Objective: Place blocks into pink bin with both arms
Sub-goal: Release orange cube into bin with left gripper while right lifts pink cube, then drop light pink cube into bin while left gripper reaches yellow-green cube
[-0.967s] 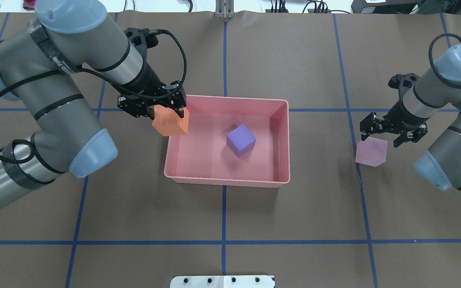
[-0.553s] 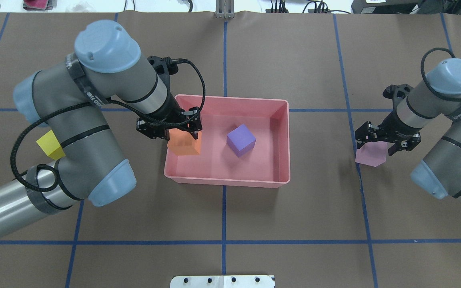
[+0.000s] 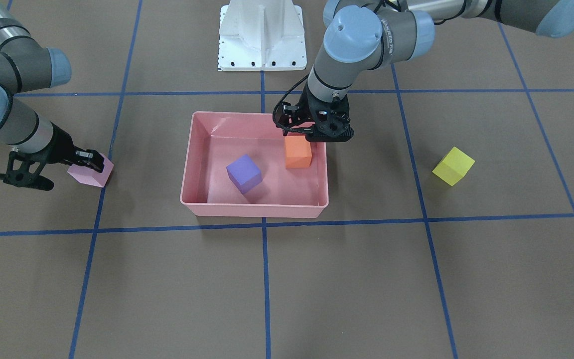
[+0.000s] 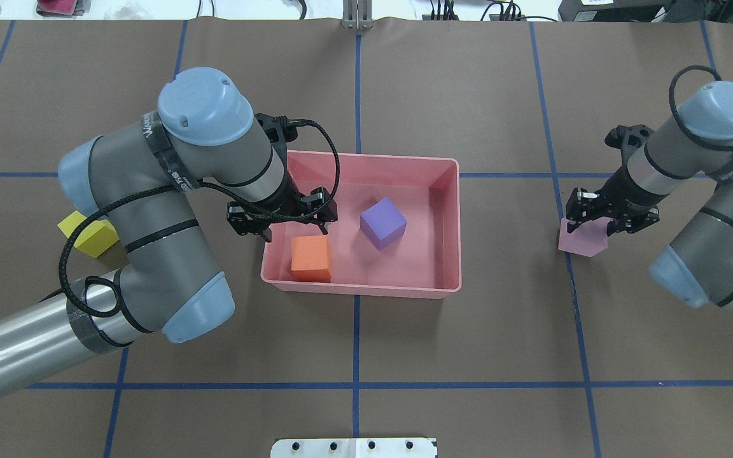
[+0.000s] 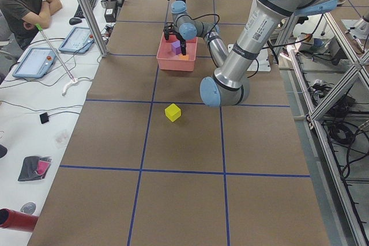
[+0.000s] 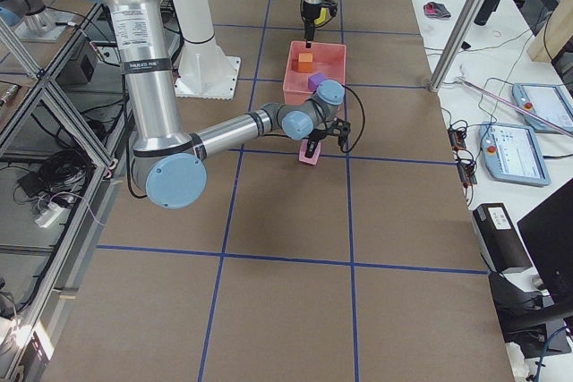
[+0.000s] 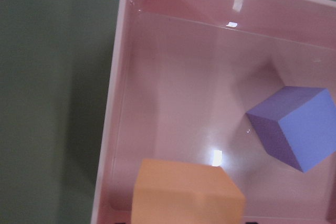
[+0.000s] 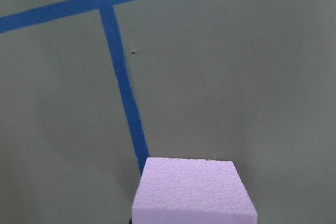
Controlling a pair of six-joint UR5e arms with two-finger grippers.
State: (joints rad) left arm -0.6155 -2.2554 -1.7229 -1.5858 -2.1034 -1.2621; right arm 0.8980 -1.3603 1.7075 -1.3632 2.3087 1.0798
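Left end effector gapes empty above orange block; right end effector covers pink block, grip unclear.

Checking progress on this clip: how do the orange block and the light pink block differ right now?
The orange block lies inside the pink bin, while the light pink block sits outside it. The left tool hangs open above the orange block, clear of it. The right tool straddles the light pink block, though whether it grips is unclear. Both are matte cubes of like size, resting flat.
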